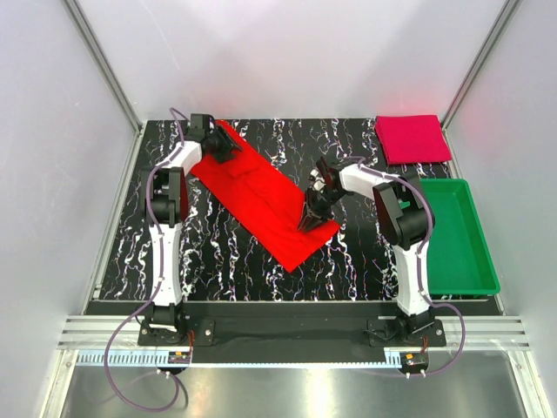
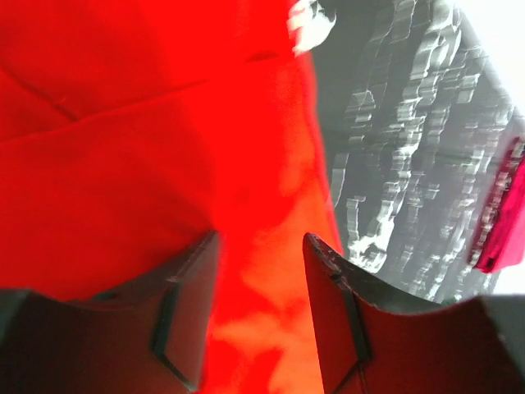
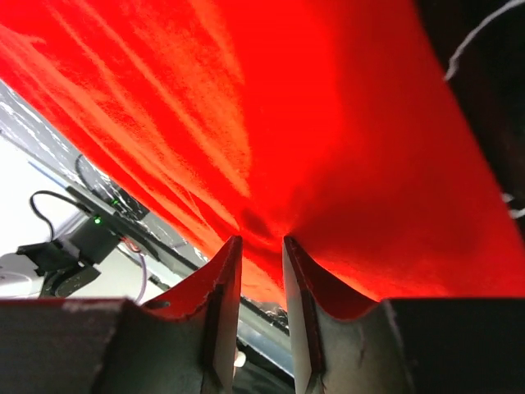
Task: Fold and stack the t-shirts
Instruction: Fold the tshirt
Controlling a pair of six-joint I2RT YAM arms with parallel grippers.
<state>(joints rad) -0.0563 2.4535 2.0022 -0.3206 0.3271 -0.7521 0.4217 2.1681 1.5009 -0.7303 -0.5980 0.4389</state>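
The bright red t-shirt [image 1: 257, 196] lies as a long folded strip running diagonally from the table's back left toward the middle. My left gripper [image 1: 228, 150] is at its far end, with the jaws part open at the red cloth [image 2: 123, 148]. My right gripper [image 1: 312, 218] is at the strip's right edge near its near end. Its jaws [image 3: 261, 242] are slightly open, with the tips at the red cloth [image 3: 312, 123]. The crimson t-shirt [image 1: 412, 138] lies folded at the back right and also shows in the left wrist view [image 2: 500, 222].
A green plastic tray [image 1: 452, 279] stands along the right side of the black marbled table [image 1: 209, 252]. White walls with metal posts close in the left, back and right sides. Both arm bases sit at the near edge.
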